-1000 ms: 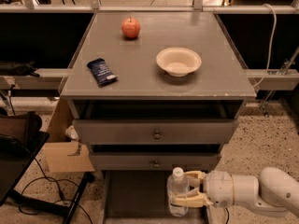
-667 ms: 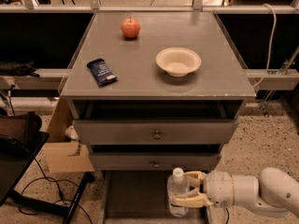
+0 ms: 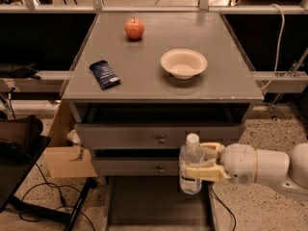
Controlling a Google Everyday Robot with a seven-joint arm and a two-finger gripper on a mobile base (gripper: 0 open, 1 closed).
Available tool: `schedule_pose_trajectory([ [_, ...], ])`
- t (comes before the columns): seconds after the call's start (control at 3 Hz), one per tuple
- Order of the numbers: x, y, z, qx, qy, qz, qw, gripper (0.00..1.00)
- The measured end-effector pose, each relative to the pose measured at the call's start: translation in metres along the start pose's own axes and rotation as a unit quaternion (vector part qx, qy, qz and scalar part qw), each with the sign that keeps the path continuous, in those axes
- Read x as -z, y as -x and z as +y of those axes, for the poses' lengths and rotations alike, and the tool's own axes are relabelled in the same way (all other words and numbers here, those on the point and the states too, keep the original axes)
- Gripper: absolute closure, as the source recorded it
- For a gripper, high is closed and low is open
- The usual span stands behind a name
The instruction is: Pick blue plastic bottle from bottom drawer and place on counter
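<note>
My cream two-finger gripper [image 3: 196, 161] is closed around the small clear plastic water bottle with a white cap [image 3: 191, 183], its arm lying off to the right
I see the bottle upright, long axis vertical, held in front of the two knobbed grey drawer fronts [image 3: 125, 136] and above the open grey bottom drawer [image 3: 149, 207]; the flat matte grey counter [image 3: 144, 88] lies above and behind it; I judge the lift must clear the counter's front lip, then head back toward bare top between the dark blue snack packet [image 3: 105, 74] and the pale round bowl [image 3: 184, 63]
</note>
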State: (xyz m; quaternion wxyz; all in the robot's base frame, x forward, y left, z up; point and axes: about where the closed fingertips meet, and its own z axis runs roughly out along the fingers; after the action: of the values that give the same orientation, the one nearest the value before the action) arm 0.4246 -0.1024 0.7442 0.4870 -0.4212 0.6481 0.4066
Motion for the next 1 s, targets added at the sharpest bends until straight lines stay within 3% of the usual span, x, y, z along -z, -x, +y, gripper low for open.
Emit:
schedule_pose_trajectory([
  [0.33,0.028,0.096,-0.027,0.003,-0.082,-0.007,0.9966,1.0],
  [0.67,0.065,0.185,-0.059,0.011,-0.174,-0.026,0.9843,1.0],
  [1.0,0.101,0.253,-0.099,0.019,-0.254,-0.05,0.9658,1.0],
])
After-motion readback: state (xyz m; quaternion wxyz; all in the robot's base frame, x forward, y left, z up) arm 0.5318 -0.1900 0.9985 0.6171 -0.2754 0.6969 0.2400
